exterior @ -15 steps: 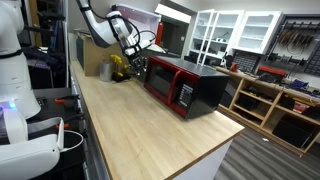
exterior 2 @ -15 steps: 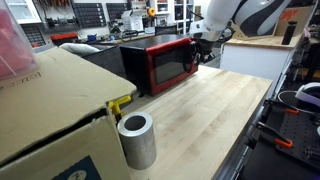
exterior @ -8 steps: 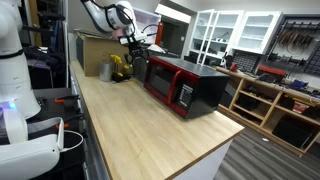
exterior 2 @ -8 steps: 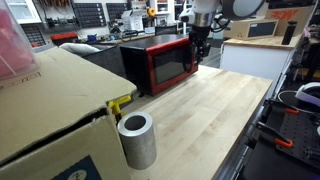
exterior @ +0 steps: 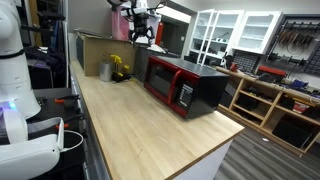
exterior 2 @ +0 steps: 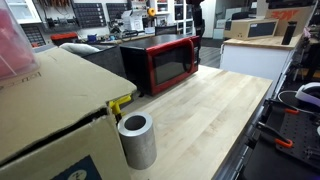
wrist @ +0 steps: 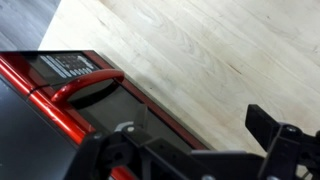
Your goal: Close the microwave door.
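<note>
The microwave (exterior: pixel 190 88) (exterior 2: pixel 158 62) stands on the wooden counter, black on top with a glossy red front. The microwave door (exterior: pixel 162 82) (exterior 2: pixel 172 62) lies flush with that front in both exterior views. My gripper (exterior: pixel 141 34) (exterior 2: pixel 194 20) hangs high above the microwave's far end, touching nothing. The wrist view looks down on the door (wrist: pixel 112 106), its red handle (wrist: pixel 85 86) and the keypad strip (wrist: pixel 65 65). There my gripper (wrist: pixel 200 125) is open, with the door's edge and bare counter between its fingers (wrist: pixel 272 125).
A big cardboard box (exterior: pixel 95 48) (exterior 2: pixel 50 110) stands at the counter's end, with a yellow object (exterior: pixel 120 68) beside it. A grey metal cylinder (exterior 2: pixel 137 140) stands by the box. The wooden counter (exterior: pixel 140 130) drops off at its edges. White cabinets (exterior: pixel 230 35) stand behind.
My gripper has lifted away from the microwave's front, up above it, and its jaws have opened wide. The microwave has not moved.
</note>
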Motion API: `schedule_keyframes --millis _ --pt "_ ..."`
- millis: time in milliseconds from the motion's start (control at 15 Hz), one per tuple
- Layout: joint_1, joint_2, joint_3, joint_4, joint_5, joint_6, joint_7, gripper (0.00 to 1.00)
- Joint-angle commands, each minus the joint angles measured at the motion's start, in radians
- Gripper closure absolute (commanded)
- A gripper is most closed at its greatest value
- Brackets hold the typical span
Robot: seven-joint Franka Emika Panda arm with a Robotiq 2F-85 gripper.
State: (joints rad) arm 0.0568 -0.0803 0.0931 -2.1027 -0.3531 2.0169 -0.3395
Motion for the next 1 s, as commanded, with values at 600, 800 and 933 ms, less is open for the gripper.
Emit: schedule_keyframes --millis 600,800,933 --pt "0.002 0.009 0.004 0.182 -0.001 -0.114 0.632 0.00" --pt "0.000 -0.015 0.007 0.181 -0.054 -0.070 0.765 0.00" --pt "0.000 -0.034 0.014 0.175 -0.116 -0.043 0.831 0.00"
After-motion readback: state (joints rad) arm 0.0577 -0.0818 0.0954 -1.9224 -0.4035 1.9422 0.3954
